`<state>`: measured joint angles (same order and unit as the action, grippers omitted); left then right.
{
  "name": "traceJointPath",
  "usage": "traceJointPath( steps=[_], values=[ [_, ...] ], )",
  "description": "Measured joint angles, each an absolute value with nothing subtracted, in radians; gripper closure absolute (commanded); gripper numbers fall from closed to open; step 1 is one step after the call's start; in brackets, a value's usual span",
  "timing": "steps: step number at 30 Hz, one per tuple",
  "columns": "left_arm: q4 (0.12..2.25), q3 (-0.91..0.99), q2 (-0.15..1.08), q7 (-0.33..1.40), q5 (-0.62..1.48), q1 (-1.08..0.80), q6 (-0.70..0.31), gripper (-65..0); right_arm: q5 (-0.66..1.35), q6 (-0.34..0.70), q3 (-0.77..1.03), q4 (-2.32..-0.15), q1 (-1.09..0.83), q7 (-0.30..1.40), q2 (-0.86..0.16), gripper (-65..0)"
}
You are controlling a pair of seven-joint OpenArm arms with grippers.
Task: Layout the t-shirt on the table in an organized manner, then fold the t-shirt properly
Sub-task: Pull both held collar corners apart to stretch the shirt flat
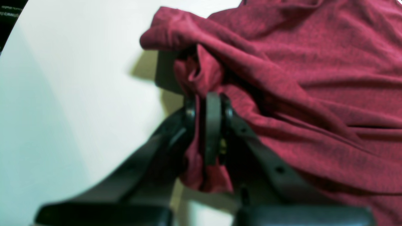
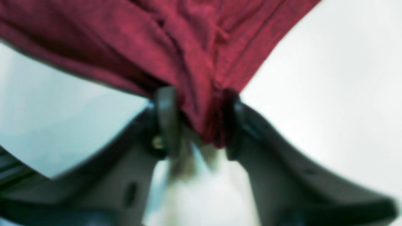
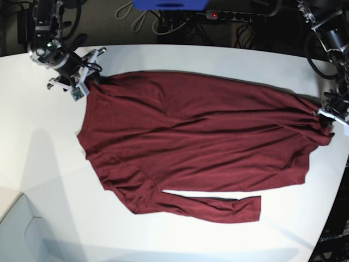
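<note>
The t-shirt (image 3: 191, 142) lies spread across the table (image 3: 163, 54) (wrinkled, unfolded). Left gripper (image 1: 207, 125) and right gripper (image 2: 198, 125) each pinch cloth; folding remains.

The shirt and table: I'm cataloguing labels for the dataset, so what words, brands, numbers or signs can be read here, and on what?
None can be read.
The t-shirt is plain, with no print or visible tag.
The table carries no markings.
Faint pale lettering on a dark object beyond the table edge, in the left wrist view: too small and blurred to read.
</note>
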<state>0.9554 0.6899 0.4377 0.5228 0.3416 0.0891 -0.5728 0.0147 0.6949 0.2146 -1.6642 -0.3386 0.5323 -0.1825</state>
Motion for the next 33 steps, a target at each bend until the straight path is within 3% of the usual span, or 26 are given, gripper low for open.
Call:
traceJointPath(
  steps=[2,3,12,17,25,33],
  values=[
    [0.955,0.690,0.438,0.526,0.342,0.088,-0.573,-0.1,0.015,0.694,0.215,-1.662,-0.339,0.530,-0.183,-0.7],
    [0.955,0.690,0.438,0.527,0.342,0.086,-0.573,-0.1,0.014,0.694,0.215,-1.662,-0.339,0.530,-0.183,0.0],
    [0.966,0.690,0.443,0.532,0.343,0.057,-0.573,-0.1,0.013,0.695,0.217,-1.703,-0.400,0.530,-0.221,0.0],
    [1.074,0.690,0.438,0.547,0.340,-0.017,-0.574,-0.1,0.004,0.695,0.215,-1.748,-0.455,0.545,-0.236,0.0],
    [1.275,0.808,0.432,0.709,0.352,-0.128,-0.585,-0.1,0.005,0.695,0.215,-1.769,-0.501,0.548,-0.269,0.0],
    [1.320,0.830,0.432,0.780,0.342,-0.172,-0.584,-0.1,0.008,0.695,0.215,-1.773,-0.522,0.537,-0.269,0.0]
  ],
)
